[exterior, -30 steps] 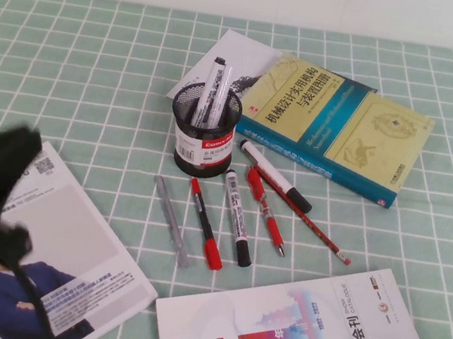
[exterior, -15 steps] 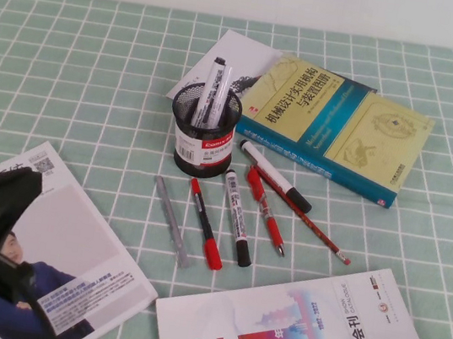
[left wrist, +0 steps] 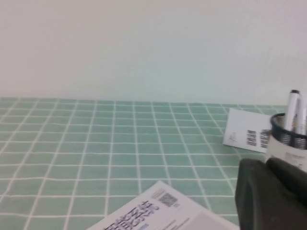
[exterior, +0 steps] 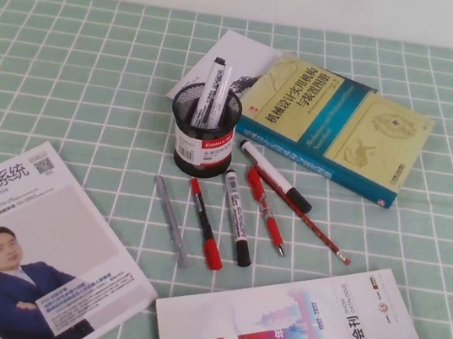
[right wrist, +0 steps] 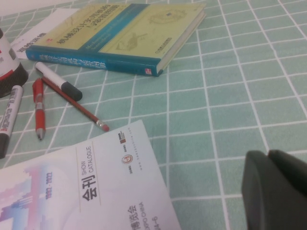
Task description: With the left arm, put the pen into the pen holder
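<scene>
Pen (exterior: 213, 91) stands in the holder (exterior: 201, 142), leaning on the rim with its upper half sticking out and a second pale barrel beside it. So the task looks done, with no grip on the pen.

The left gripper (left wrist: 271, 191) shows only as a dark mass at the edge of its own wrist view and is absent from the high view. The holder is ahead of it and a little to one side, apart from it, with a magazine (exterior: 35, 252) lying between and below. This gripper is shut on nothing.

The right gripper (right wrist: 276, 187) is likewise a dark mass in its own view, low over bare cloth. A book (right wrist: 124, 36) lies well ahead of it and a catalogue (right wrist: 91, 191) just beside it. It is shut on nothing too.

The pen looks light, stiff and smooth, so probably slippery under a loose pinch. If it had to be taken again, the exposed barrel above the rim is the place to grip, squarely across. The mesh holder seems light and could tip under a sideways pull.
</scene>
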Motion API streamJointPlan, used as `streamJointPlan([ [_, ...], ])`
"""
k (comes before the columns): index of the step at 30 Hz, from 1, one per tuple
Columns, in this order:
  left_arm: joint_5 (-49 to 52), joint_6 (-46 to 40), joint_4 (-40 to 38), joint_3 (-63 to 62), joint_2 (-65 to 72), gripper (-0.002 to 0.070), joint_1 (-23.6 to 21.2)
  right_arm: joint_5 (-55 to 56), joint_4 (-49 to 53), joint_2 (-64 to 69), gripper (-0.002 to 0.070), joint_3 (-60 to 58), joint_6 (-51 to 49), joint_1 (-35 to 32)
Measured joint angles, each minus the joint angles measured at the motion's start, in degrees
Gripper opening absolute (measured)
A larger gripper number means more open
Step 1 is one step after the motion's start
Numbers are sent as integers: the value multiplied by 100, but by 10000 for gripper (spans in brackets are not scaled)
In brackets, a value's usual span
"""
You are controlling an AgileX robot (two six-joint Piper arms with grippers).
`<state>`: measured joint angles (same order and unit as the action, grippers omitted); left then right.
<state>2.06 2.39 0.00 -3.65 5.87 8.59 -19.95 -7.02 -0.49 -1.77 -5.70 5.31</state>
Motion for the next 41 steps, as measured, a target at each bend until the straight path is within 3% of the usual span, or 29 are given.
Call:
streamJointPlan([
  [7,150,-140,-225,499,-636,-3,-83,0,-4,0,-20,0,0,0],
  [16,1854,-139,-226,515,-636,-3,-83,0,-52,-3,-20,0,0,0],
  [41,1949,-90,-186,495,-636,-3,-83,0,-71,-26,-20,0,0,0],
])
